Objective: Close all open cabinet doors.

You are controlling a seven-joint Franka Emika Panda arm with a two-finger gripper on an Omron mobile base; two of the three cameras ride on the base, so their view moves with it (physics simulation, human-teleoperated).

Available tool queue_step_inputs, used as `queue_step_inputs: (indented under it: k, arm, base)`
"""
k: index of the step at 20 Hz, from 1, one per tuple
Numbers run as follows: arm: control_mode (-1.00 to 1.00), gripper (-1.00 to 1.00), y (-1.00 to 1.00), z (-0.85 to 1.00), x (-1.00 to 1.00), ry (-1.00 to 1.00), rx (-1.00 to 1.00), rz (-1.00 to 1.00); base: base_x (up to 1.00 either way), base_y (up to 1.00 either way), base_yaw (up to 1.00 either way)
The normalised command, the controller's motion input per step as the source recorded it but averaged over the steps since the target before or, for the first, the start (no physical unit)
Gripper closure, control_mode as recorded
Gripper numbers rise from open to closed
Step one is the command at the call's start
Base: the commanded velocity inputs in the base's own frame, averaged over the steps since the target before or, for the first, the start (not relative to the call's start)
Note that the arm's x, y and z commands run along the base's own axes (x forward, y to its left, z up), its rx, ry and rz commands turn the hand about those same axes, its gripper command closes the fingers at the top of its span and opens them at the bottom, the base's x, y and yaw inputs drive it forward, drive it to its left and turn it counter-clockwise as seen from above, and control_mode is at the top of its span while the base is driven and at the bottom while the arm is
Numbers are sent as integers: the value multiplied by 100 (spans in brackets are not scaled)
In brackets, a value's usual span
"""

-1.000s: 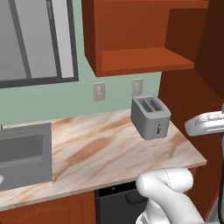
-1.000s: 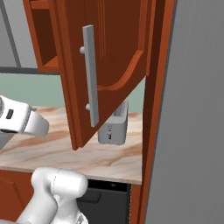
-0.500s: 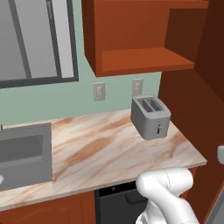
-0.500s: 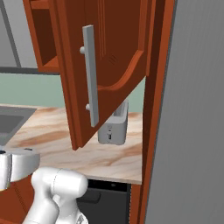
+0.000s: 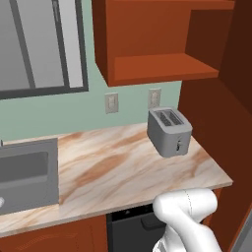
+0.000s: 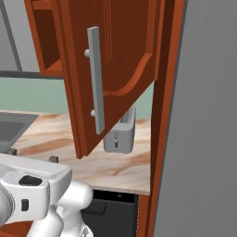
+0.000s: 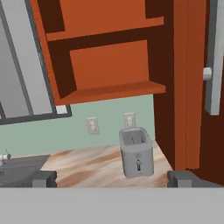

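Right base view: cabinet door [image 6: 115, 69] swung open; toaster [image 6: 121, 134] behind it.

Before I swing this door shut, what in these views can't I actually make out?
- Cabinet door: its top runs off the right base view's upper edge; the hand view cuts its handle at the right.
- Toaster: partly hidden behind the door in the right base view.
- Gripper: the hand view shows just two dark fingertips; nothing sits between them.
- Sink: cut by the left edge in the left base view.
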Motion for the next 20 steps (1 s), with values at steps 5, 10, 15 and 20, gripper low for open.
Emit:
queue_step_inputs:
  k: [5, 10, 15, 20]
  arm:
    - [-100, -100, -33, 0, 0, -10, 4, 0]
    - [-100, -100, -17, 0, 1, -10, 0, 0]
    - [-100, -100, -22, 0, 21, -7, 1, 0]
    - [-100, -100, -29, -2, 27, -6, 1, 0]
  base:
    - [0, 0, 0]
    - [0, 0, 0]
    - [0, 0, 0]
    - [0, 0, 0]
